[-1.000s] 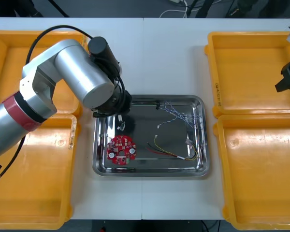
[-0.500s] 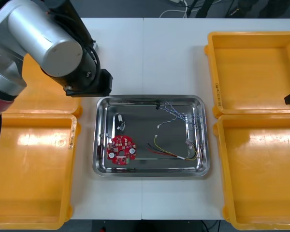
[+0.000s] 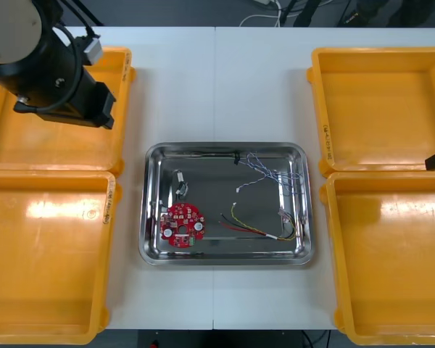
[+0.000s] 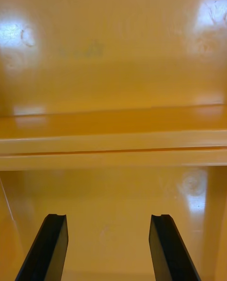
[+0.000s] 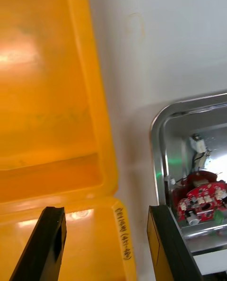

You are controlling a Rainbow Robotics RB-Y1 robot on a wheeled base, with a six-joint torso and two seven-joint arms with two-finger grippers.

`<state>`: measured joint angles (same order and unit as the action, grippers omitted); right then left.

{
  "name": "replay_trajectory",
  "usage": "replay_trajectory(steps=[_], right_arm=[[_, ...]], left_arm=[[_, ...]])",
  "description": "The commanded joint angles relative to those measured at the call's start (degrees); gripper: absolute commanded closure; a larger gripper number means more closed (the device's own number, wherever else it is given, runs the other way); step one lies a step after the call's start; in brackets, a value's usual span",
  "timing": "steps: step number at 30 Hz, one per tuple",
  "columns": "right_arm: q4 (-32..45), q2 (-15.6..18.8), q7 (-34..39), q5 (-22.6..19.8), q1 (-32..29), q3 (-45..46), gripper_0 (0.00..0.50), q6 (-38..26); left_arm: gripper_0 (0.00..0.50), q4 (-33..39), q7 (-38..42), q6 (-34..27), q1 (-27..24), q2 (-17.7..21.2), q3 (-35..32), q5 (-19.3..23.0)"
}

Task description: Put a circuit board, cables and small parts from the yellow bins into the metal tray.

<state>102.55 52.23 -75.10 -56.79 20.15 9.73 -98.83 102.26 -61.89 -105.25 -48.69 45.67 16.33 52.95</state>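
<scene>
Over the left yellow bins (image 5: 101, 120), near their tray-side rims: left end effector (image 5: 105, 209), fingers apart, empty.
Over the right yellow bins' (image 4: 113, 144) adjoining rims: right end effector (image 4: 108, 217), fingers apart, empty.
Metal tray (image 3: 225, 148), tabletop (image 3: 217, 87) centre, holding: red circuit board (image 3: 181, 225), blue-and-white cable (image 3: 272, 172), red-and-yellow cable (image 3: 257, 226), small metal part (image 3: 180, 181), apparently a thin black cable (image 3: 210, 154) along its far wall.

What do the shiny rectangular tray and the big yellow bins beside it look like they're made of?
Shiny rectangular tray: likely polished metal, perhaps stainless steel; mirror-like reflections, rolled rim.
Yellow bins: probably moulded plastic; glossy, uniform colour, soft highlights, rounded corners.
The open left gripper and open right gripper hover over bins.
</scene>
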Motion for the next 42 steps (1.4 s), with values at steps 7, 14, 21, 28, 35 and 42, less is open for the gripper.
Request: replay_trajectory(steps=[7,14,21,28,35,42], right_arm=[[4.76,3.06,8.30,1.24,-4.77,1.87,0.000,0.92],[7.40,3.50,9.09,1.95,-6.18,1.87,0.000,0.92],[9.95,4.73,7.68,0.89,-9.16,1.87,0.000,3.91],[11.35,5.08,7.24,0.54,-10.48,1.87,0.000,4.79],[11.35,5.52,6.72,-0.34,-10.92,1.87,0.000,5.85],[11.35,5.52,6.72,-0.69,-10.83,1.87,0.000,6.11]], left_arm=[[0.000,1.80,-6.40,-2.33,1.15,4.95,-6.92,1.45],[0.000,2.50,-10.18,-3.47,6.86,5.92,-13.43,1.98],[0.000,6.02,-11.41,-3.74,12.92,7.77,-17.74,1.36],[0.000,8.65,-12.29,-4.26,18.99,9.70,-21.87,2.33],[0.000,10.85,-13.16,-3.03,25.23,9.35,-24.94,2.24],[0.000,13.31,-13.52,0.22,31.73,9.00,-27.40,1.54]])
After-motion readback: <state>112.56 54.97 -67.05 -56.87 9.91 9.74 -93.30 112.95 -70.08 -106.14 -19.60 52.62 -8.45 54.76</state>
